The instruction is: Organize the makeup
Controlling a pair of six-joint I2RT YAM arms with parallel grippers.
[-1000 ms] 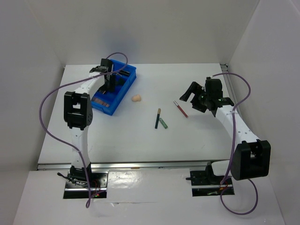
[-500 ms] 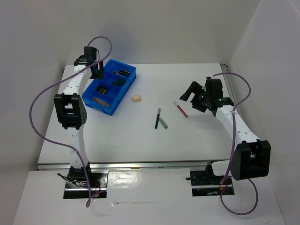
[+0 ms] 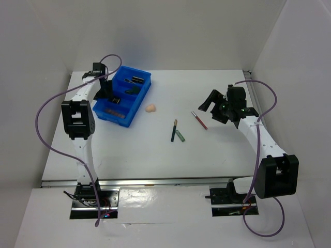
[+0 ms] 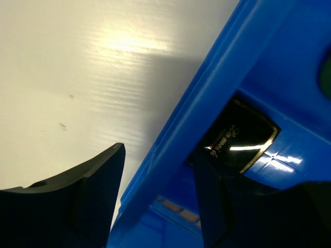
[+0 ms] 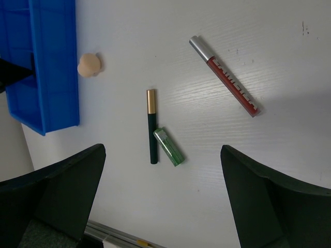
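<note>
My left gripper (image 3: 105, 89) (image 4: 159, 150) straddles the left wall of the blue tray (image 3: 140, 97) (image 4: 201, 98), one finger outside, one inside, closing on the wall. In the tray lie a black-gold square compact (image 3: 115, 99) (image 4: 243, 139), a dark round compact (image 3: 130, 90), lipstick tubes (image 3: 135, 80) and the brown-pink palette (image 3: 113, 110). On the table lie the beige sponge (image 3: 150, 108) (image 5: 89, 64), a dark gold-capped pencil (image 3: 174, 130) (image 5: 151, 126), a green pencil (image 3: 180, 135) (image 5: 168, 146) and a red pencil (image 3: 199, 120) (image 5: 227, 78). My right gripper (image 3: 211, 109) (image 5: 163, 155) hovers open and empty above the pencils.
White walls enclose the table at the back, left and right. The left arm's purple cable (image 3: 46, 111) loops out over the table's left edge. The table's metal front rail (image 5: 119, 235) shows at the bottom of the right wrist view.
My left gripper has moved from above the tray out past its left side, then down onto the left wall. The tray's near-left corner has shifted slightly right. The right arm has not moved.
</note>
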